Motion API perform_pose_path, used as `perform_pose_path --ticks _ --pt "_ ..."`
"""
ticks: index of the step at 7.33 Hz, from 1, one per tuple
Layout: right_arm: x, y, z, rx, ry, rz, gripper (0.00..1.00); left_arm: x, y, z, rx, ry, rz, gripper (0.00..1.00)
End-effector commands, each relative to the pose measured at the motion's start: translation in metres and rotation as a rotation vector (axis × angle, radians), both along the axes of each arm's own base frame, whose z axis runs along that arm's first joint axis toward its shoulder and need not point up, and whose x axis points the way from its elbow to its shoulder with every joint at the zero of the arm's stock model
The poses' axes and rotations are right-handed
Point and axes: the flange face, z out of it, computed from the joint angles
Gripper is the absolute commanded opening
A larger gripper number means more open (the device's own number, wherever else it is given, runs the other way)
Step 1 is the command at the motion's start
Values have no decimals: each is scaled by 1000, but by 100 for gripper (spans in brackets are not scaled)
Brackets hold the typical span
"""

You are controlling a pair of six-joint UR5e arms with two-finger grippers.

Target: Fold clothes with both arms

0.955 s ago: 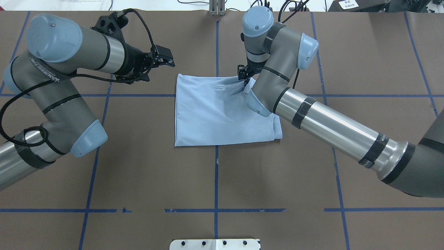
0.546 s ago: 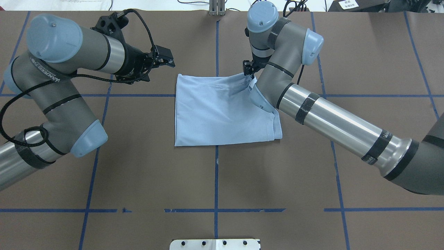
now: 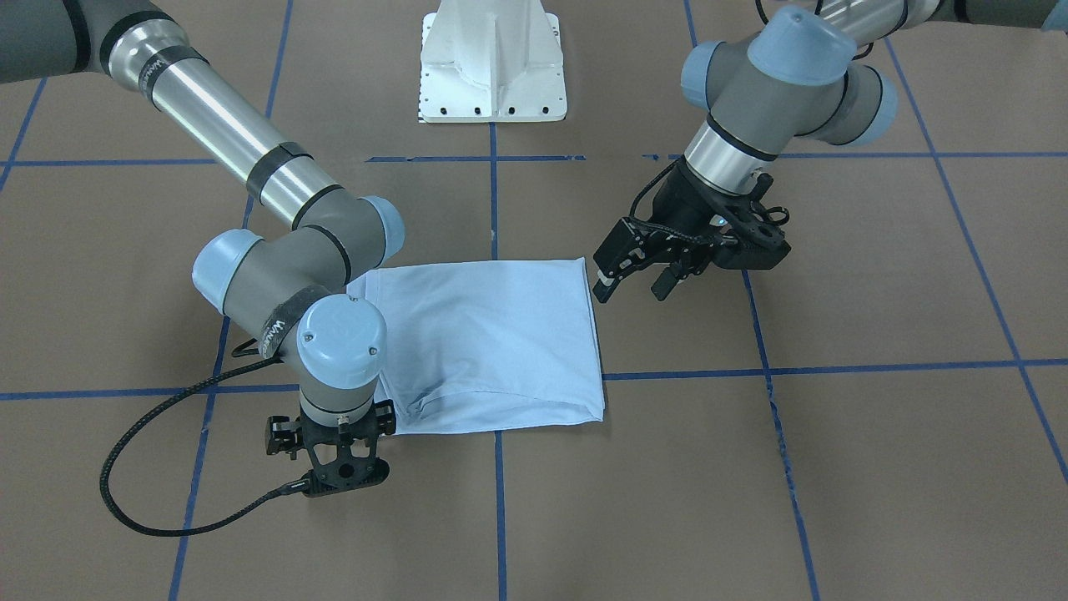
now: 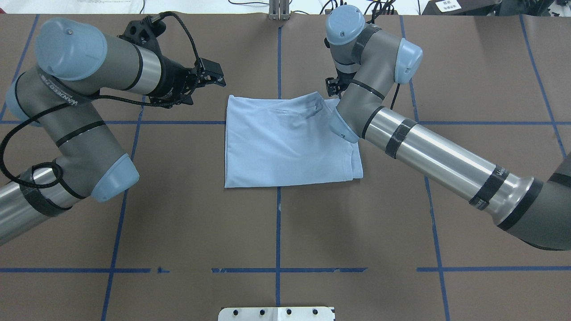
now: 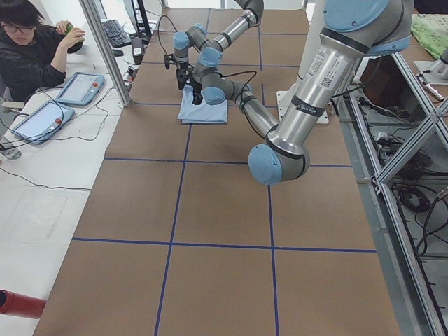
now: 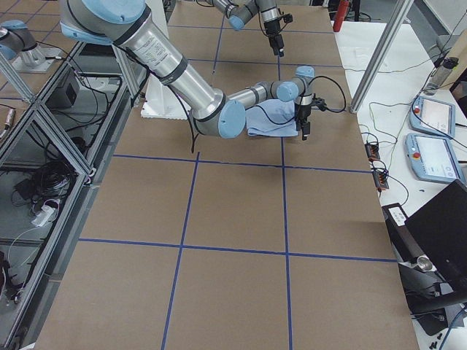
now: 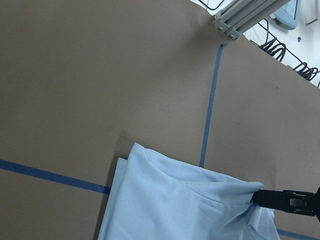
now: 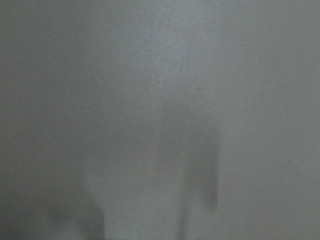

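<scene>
Folded pale blue fabric T-shirt [image 4: 285, 147] on brown tabletop [image 4: 178, 223]. L claw [image 3: 634, 288] apart, hovers off shirt's far corner, prob. out of the way; R claw [image 4: 332, 87] by other far corner, can't tell its grip.

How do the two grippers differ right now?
The left gripper tilts sideways toward the shirt; the right gripper points closer to straight down. The left gripper's jaws are plainly open; whether the right gripper's are can't be told. Both are black, near the shirt's far edge.
</scene>
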Motion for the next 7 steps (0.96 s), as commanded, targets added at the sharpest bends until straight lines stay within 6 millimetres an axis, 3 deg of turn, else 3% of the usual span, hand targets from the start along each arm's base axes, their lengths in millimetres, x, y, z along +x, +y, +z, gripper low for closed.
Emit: perform_pose_path --ticks 1,2,3,5,7 --pt "29 -18 -9 12 -20 8 100 -5 4 0 4 3 7 100" --pt "53 -26 -19 -12 -73 12 100 -13 9 -5 4 2 18 100" --pt "97 -18 -10 -26 -138 18 100 -23 23 -1 -32 -41 47 100" --pt "202 19 31 -54 -240 33 100 -55 41 9 36 -196 110 100" --pt "287 60 56 -70 -256 -9 100 -102 7 31 84 -361 126 100"
